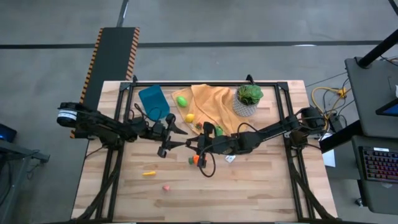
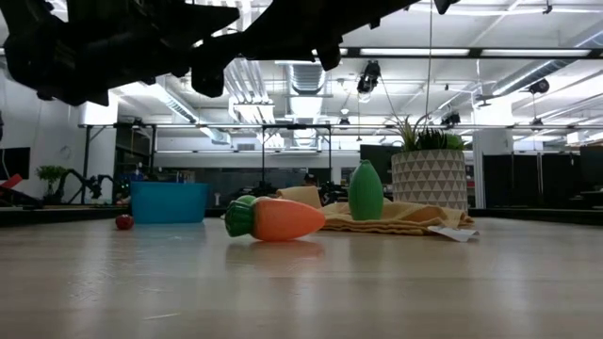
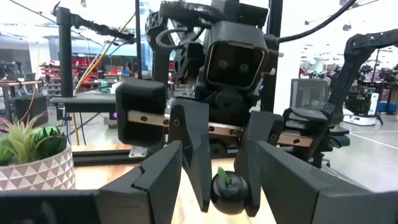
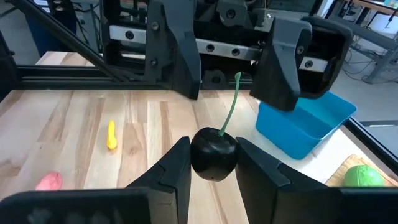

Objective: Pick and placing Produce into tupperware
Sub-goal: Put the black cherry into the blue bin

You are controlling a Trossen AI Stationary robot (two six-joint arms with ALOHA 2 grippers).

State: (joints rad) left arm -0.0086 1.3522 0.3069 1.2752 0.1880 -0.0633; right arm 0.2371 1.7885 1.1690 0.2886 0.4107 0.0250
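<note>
Glossy black cherry (image 4: 213, 153), blue plastic tupperware (image 4: 311, 127), pale wood table (image 4: 81, 118).

A pale wooden bench (image 1: 249, 186) stands on a grey concrete floor (image 1: 199, 25). Beside it sit a black desk (image 1: 373, 93) and a keyboard (image 1: 379, 163). Beyond, an open workshop shows exposed ceiling ducts (image 2: 311, 75), strip lights and dark frames.

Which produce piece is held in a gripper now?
The dark cherry with the green stem. The right gripper is shut on it above the table, facing the open left gripper. The carrot and yellow piece lie loose.
</note>
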